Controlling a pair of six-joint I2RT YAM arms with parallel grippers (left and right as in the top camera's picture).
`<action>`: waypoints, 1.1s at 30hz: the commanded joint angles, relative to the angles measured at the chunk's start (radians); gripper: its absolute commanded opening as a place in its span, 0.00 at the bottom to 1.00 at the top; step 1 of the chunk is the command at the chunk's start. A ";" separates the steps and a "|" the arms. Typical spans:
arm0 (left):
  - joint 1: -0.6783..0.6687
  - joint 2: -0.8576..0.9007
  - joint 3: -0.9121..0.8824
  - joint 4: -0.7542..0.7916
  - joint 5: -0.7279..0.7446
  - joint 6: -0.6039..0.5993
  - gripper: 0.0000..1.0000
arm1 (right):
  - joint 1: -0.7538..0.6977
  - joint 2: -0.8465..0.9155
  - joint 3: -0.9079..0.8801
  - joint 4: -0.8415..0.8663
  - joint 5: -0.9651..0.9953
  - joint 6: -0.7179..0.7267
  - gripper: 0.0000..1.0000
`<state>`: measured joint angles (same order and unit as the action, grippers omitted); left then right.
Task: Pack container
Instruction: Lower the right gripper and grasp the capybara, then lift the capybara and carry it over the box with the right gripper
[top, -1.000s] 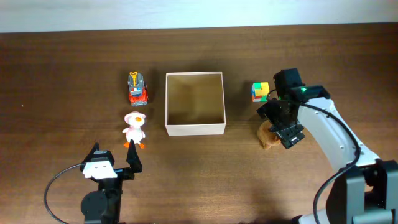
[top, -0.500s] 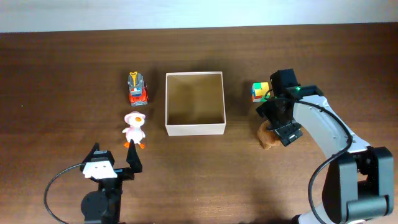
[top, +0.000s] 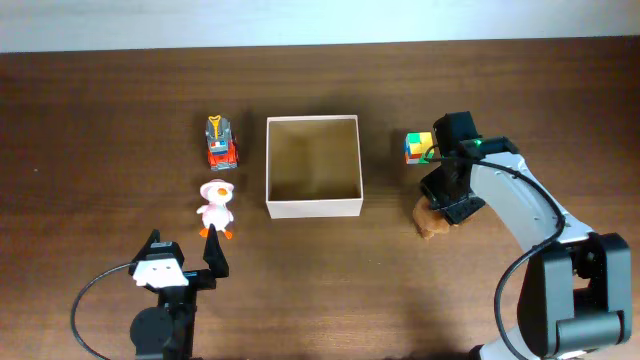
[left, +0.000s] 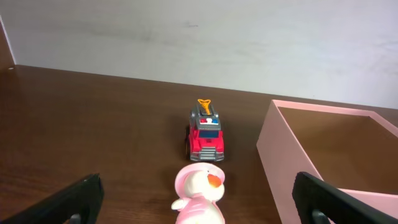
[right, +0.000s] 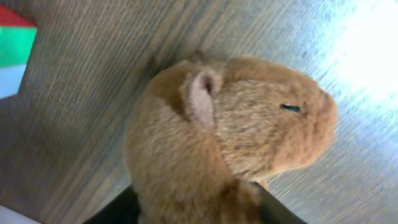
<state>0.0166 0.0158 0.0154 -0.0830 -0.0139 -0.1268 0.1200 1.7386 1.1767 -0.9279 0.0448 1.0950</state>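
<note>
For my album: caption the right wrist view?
Close-up: brown plush animal on the wooden table, coloured block at top left.

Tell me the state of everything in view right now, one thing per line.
container, open-topped, empty.
fire truck, upright on its wheels.
duck toy, lying on its back.
colored block, sitting right of the container.
brown plush animal, lying under the right gripper.
left gripper, open, holding nothing.
right gripper, fingers flanking the plush, grip unclear.

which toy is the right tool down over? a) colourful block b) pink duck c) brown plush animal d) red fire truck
c: in the overhead view the right tool is over the brown plush animal, and the right wrist view is filled by that plush, with a dark finger at each side of it.
</note>
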 joint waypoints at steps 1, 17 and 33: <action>0.006 -0.004 -0.006 0.000 0.011 0.016 0.99 | 0.002 0.014 -0.008 -0.004 0.011 -0.038 0.37; 0.006 -0.004 -0.006 0.000 0.011 0.016 0.99 | 0.003 -0.006 0.226 -0.021 0.012 -0.281 0.30; 0.006 -0.004 -0.006 0.000 0.011 0.016 0.99 | 0.179 -0.002 0.648 -0.018 -0.147 -0.829 0.27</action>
<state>0.0166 0.0158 0.0154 -0.0830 -0.0139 -0.1268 0.2497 1.7382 1.8084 -0.9455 -0.0666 0.3920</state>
